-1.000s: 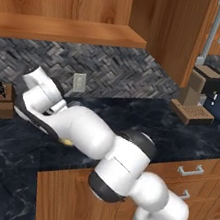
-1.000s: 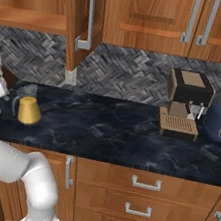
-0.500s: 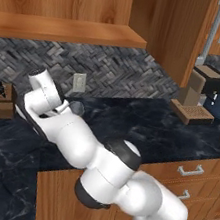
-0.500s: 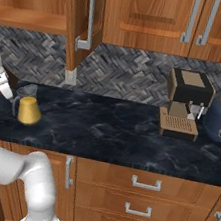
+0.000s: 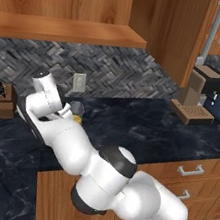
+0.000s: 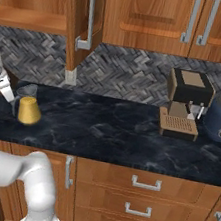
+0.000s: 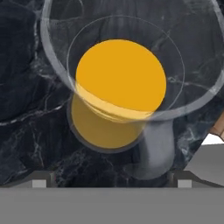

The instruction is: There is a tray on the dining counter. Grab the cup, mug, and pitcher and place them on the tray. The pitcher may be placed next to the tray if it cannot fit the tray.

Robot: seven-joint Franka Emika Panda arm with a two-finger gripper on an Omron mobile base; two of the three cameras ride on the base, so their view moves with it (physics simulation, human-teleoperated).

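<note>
The pitcher (image 6: 28, 107) stands on the black worktop (image 6: 119, 134) at its far left, near the herringbone backsplash (image 6: 128, 75); the tool (image 7: 109, 181), jaws spread wide, hangs right beside its handle, orange liquid below

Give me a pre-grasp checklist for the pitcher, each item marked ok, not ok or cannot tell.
1. Hand open: ok, the fingertips stand wide apart in the hand view.
2. Hand beside the pitcher: ok, the hand view shows its handle close to the fingertips.
3. Pitcher upright on the black counter: ok.
4. Pitcher not yet gripped: ok, nothing closed on it.
5. Space around the pitcher: ok, the coffee machine stands far along the counter.
6. Tray ready to receive it: cannot tell.
</note>
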